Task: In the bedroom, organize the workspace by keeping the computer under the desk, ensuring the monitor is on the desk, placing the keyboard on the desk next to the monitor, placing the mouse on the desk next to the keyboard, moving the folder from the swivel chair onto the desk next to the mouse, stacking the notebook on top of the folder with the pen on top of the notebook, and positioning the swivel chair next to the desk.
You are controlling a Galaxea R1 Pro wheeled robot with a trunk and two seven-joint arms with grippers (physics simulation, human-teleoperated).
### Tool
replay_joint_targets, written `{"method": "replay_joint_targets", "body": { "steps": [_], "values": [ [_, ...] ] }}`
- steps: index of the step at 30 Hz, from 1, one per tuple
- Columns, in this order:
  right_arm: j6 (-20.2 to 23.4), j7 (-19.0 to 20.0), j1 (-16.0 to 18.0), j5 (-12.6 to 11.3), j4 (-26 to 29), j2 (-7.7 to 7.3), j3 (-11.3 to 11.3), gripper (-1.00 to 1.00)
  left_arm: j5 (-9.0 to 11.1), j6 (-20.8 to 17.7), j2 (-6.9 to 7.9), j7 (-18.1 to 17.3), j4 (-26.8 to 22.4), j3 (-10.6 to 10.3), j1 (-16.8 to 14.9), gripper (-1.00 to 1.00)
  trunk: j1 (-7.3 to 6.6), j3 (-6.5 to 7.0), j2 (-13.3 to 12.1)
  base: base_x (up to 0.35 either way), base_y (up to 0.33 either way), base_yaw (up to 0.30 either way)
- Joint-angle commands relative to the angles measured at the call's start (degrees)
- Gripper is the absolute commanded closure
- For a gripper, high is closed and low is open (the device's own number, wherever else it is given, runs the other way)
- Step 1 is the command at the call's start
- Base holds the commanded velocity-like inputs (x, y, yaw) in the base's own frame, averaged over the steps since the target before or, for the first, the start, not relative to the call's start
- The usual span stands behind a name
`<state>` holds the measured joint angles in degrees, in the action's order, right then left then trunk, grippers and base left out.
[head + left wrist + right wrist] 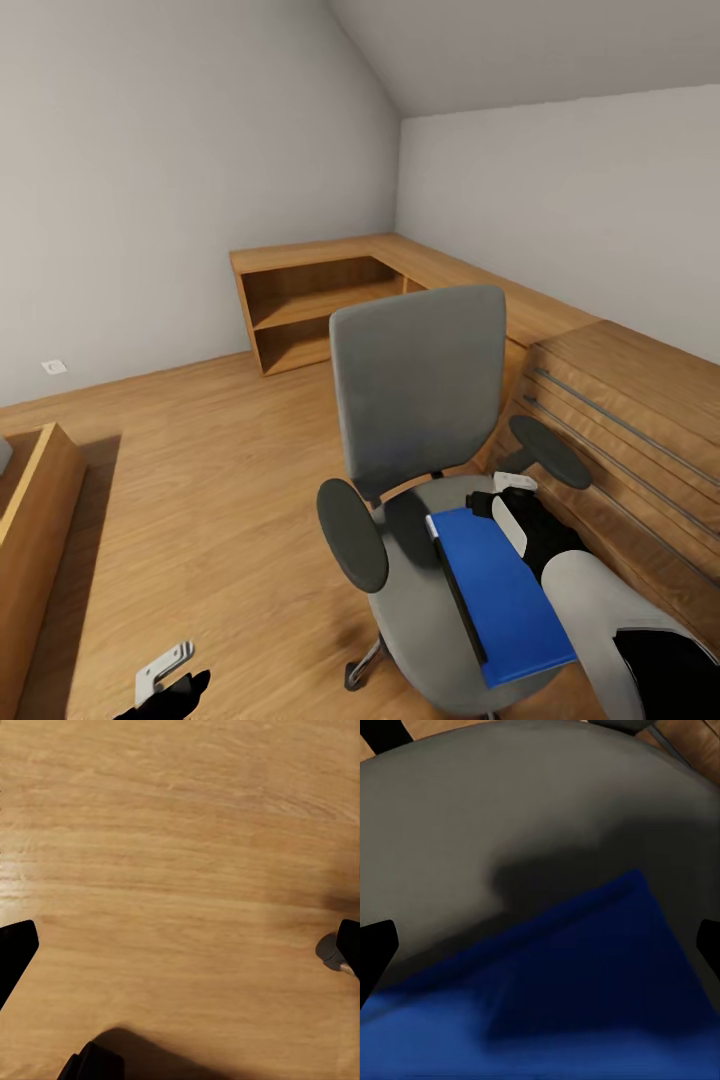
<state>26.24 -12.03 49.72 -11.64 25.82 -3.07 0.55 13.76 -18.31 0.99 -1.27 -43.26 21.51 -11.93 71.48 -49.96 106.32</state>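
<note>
While the blue folder (pixel 505 598) is lying flat on the seat of the swivel chair (pixel 420 400), toward the seat's right edge, the right gripper (pixel 540 945) is hanging just above it with its fingers spread wide and nothing between them; the folder-fetching step seems to be in hand, and the next move is calling for a descent onto the folder's near edge before closing. The left gripper (pixel 180 945) is idling spread over bare wooden floor (pixel 180 832); no writing or label is readable anywhere.
</note>
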Motion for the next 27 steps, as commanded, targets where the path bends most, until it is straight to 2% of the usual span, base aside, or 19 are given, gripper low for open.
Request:
{"method": "replay_joint_targets", "body": {
  "steps": [1,14,27],
  "values": [
    [0.2,-0.4,0.0,-0.6,0.1,-0.01,0.1,-1.0,0.4,-0.4,-0.02,-0.1,-0.1,0.2,0.0,-1.0,-0.01,-0.05,0.0,-0.013,0.0,0.0],
    [-1.1,-0.4,0.0,-0.4,-2.1,0.07,0.1,-1.0,0.4,-0.3,-0.11,-0.1,-0.1,0.5,0.0,-1.0,-0.01,-0.05,0.0,-0.104,0.0,0.0],
    [-1.4,-0.4,0.0,-0.4,-2.3,0.08,0.2,-1.0,0.4,-0.3,-0.11,-0.1,-0.1,0.5,0.0,-1.0,-0.01,-0.05,0.0,-0.015,0.0,0.0]
  ]
}}
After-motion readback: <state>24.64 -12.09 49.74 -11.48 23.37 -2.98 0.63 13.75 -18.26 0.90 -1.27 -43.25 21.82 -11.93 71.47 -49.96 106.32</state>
